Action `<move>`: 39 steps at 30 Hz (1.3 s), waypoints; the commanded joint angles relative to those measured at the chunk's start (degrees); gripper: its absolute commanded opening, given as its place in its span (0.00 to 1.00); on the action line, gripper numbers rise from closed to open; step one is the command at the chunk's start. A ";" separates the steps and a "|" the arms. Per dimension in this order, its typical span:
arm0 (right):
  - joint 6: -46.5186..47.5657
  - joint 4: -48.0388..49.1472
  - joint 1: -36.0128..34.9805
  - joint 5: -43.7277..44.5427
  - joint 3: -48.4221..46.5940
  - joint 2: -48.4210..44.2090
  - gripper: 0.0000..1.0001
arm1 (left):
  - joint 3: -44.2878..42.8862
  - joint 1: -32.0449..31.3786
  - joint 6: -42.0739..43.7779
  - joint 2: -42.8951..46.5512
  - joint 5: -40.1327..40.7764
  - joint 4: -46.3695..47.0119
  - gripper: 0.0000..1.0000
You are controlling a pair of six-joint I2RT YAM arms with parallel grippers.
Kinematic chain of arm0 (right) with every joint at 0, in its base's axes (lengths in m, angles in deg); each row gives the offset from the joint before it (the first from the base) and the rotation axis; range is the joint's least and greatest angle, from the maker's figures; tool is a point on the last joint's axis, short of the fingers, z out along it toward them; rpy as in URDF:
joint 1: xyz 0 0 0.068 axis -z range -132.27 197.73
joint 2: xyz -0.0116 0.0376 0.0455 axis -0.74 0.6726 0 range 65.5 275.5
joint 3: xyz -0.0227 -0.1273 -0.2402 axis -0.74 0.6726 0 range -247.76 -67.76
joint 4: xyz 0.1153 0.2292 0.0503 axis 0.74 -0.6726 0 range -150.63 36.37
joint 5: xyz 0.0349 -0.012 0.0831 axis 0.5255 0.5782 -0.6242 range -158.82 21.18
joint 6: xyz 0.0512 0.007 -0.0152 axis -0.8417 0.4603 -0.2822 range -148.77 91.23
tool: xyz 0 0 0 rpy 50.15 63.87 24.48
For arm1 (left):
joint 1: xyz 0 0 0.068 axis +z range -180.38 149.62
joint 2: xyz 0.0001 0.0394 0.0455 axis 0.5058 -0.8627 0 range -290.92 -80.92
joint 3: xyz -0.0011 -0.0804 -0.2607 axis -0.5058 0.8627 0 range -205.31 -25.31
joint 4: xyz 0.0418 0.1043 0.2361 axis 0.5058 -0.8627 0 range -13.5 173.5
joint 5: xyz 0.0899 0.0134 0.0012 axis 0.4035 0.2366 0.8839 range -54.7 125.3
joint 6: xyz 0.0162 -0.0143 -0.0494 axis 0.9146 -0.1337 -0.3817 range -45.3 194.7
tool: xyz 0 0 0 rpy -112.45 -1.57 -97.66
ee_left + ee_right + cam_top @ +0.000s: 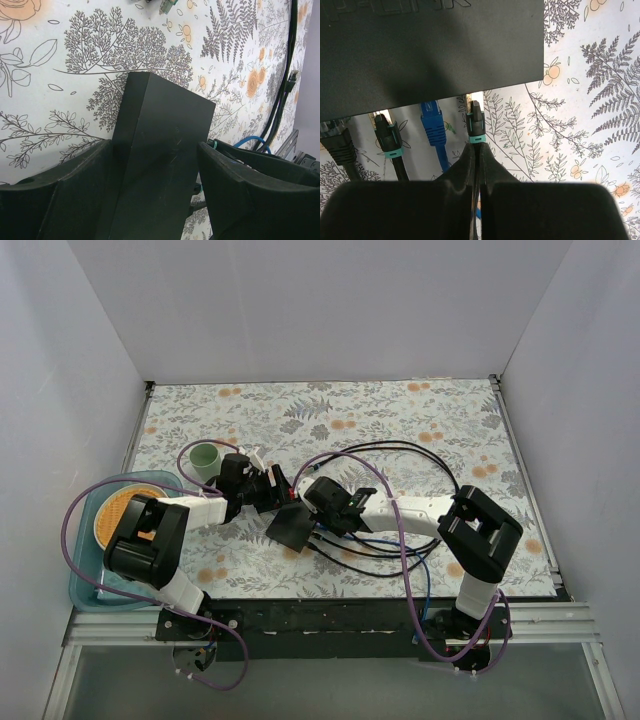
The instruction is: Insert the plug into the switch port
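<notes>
Both arms are built the same: the left arm (155,540) and the right arm (485,530) are chunky black joint housings with smooth white link tubes in between. A purple cable (66,535) runs loose along the left one, and a second purple cable (406,570) follows the right one down to its foot. The left gripper (280,498) is black with small white and red bits on top. The right gripper (315,518) looks mostly black. Up close, the left fingers (70,200) are thick matte black wedge-shaped plastic, and the right fingers (492,175) are the same.
</notes>
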 commanded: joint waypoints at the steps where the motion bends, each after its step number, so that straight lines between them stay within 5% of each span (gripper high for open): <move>1: -0.66 13.94 -1.22 -0.71 -1.48 -0.33 0.01 | -0.82 -1.91 -1.28 -0.10 -8.36 0.78 0.65; 22: 0.47 25.10 -1.22 -2.56 0.98 -1.65 0.01 | -3.71 -6.83 -0.14 -1.94 -12.14 -4.49 0.61; 39: 0.83 22.82 -1.22 -4.84 -3.67 1.25 0.01 | -5.83 -12.10 -1.37 2.10 -11.26 -8.71 0.59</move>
